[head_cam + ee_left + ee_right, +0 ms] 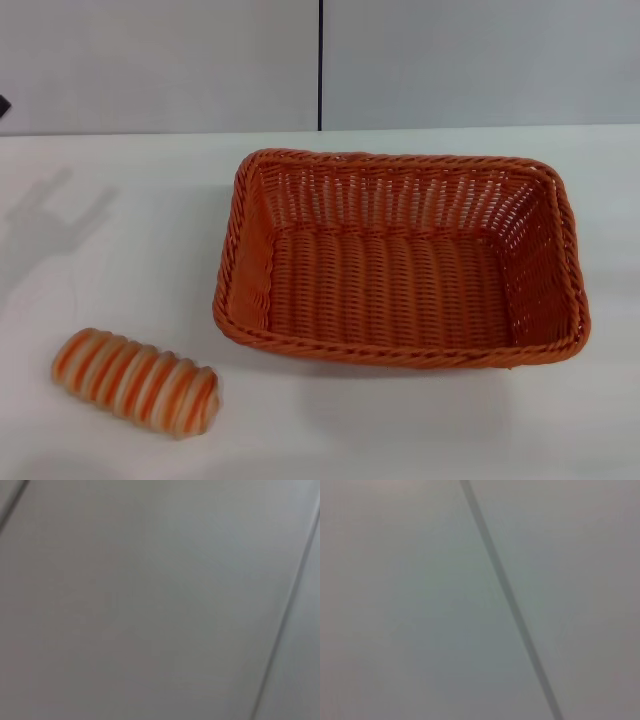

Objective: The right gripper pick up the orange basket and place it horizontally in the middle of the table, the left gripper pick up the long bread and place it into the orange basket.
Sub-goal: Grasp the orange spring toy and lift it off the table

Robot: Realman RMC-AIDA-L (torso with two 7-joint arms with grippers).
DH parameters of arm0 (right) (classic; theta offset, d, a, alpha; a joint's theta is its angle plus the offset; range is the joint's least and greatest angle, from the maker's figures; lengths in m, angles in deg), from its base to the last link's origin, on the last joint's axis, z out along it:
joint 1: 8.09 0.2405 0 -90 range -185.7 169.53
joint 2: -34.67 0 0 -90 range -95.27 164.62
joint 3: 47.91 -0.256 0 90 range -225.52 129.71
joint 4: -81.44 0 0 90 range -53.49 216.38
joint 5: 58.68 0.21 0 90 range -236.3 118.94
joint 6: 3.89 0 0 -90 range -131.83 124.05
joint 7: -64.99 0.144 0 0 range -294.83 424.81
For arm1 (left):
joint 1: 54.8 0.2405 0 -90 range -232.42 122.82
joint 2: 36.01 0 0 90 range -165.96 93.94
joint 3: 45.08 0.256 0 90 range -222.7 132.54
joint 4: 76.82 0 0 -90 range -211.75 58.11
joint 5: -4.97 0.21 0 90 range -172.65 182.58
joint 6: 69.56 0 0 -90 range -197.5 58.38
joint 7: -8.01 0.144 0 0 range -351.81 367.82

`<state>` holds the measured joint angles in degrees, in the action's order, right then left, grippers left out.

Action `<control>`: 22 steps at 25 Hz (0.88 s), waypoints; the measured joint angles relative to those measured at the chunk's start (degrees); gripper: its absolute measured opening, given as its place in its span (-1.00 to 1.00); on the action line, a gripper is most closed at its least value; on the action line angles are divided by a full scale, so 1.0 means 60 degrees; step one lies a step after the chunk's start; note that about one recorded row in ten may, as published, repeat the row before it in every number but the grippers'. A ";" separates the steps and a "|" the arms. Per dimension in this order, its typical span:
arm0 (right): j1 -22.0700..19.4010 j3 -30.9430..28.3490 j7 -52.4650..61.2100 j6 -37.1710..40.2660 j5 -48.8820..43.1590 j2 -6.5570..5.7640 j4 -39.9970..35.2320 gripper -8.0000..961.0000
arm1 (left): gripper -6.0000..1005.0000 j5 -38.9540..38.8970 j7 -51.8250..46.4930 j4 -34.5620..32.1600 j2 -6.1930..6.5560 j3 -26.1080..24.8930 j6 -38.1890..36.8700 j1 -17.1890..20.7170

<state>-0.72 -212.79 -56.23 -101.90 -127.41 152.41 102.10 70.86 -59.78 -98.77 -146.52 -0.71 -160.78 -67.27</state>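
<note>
Woven orange basket (400, 262), rectangular with a braided rim, sits empty on the smooth white worktop (120, 200); ridged, striped long bread (135, 381) lies near its left. The left claw is open; the right one's not visible, can't tell its state.

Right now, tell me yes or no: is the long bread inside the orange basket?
No. The long bread lies on the table outside the orange basket, beside its near left corner.

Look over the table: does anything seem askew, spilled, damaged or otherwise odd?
Nothing stands out. The basket sits upright and empty on the table, its weave looking intact. The bread lies whole beside it, at a slant, apart from it. Nothing is spilled. The right claw isn't in view.
</note>
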 joint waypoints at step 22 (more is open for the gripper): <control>-0.0025 -0.0010 0.0058 0.0635 0.0063 -0.0098 -0.0400 0.31 | 0.65 0.7892 -0.4414 -0.4111 0.0021 -0.0920 -0.0516 0.0215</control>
<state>-0.87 -212.84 -55.88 -98.09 -127.03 151.82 99.70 118.22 -86.26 -123.44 -146.39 -6.23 -163.87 -65.98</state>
